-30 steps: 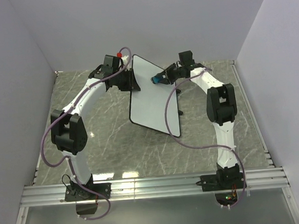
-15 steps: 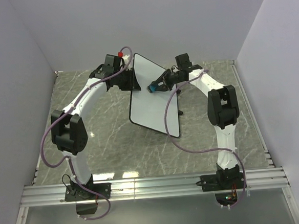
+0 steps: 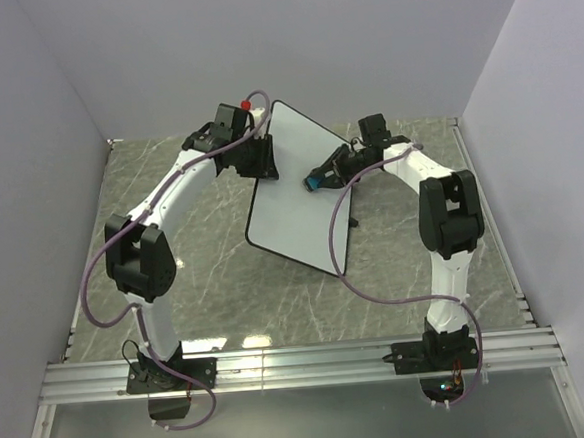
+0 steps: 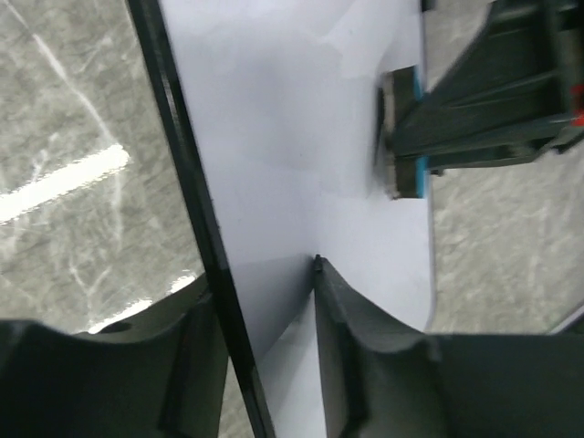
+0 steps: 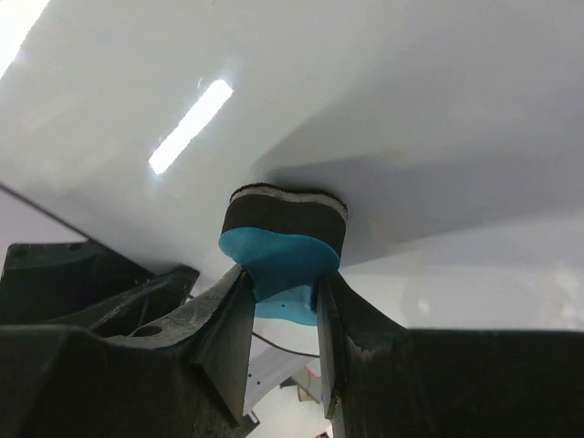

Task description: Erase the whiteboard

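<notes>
Both arms engaged: left gripper [image 4: 260, 287] opens around whiteboard [image 4: 283, 109] edge, right gripper [image 5: 283, 292] squeezes blue eraser [image 5: 283, 246], felt pressed onto the face.

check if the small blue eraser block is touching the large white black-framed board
Touching: the right wrist view shows the blue eraser block flush against the white board, no gap.

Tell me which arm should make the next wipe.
Right. The right gripper pinches the eraser, felt against the whiteboard; the left gripper is opening around the board's edge.
</notes>
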`<state>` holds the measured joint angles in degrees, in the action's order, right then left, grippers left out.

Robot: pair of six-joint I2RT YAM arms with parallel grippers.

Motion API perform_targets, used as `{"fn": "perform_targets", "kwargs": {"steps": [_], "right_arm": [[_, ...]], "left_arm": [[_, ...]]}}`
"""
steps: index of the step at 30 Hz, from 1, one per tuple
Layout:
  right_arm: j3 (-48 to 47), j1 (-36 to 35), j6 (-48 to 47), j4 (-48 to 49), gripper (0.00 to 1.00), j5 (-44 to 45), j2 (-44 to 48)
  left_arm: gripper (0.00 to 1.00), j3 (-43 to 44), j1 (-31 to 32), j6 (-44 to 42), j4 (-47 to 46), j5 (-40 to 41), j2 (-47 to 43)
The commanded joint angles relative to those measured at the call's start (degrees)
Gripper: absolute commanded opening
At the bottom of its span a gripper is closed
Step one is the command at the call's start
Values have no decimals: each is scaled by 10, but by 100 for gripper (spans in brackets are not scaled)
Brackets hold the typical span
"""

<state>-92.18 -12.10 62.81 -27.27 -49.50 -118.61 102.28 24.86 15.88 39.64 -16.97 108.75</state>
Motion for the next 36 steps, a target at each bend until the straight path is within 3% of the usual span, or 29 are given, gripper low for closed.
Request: {"fn": "perform_targets", "kwargs": {"steps": [1, 8, 13, 28, 31, 35, 36], "right_arm": [[2, 11, -27, -5, 0, 2, 32], [-5, 23, -40, -16, 0, -4, 27], [-8, 29, -48, -24, 0, -7, 21], [-25, 76, -82, -55, 0, 4, 30], [-23, 100, -117, -100, 0, 45, 49], [-22, 117, -232, -199, 0, 173, 76], [-16, 117, -246, -227, 0, 241, 83]], "left_arm": [[43, 13, 31, -42, 66, 4, 37], [60, 47, 31, -29, 68, 6, 48], [100, 62, 30, -22, 67, 19, 46], [99, 36, -23, 27, 5, 77, -40], [99, 7, -48, 33, -2, 91, -69], [99, -37, -86, 40, -23, 99, -114], [99, -57, -96, 39, -25, 103, -132]]}}
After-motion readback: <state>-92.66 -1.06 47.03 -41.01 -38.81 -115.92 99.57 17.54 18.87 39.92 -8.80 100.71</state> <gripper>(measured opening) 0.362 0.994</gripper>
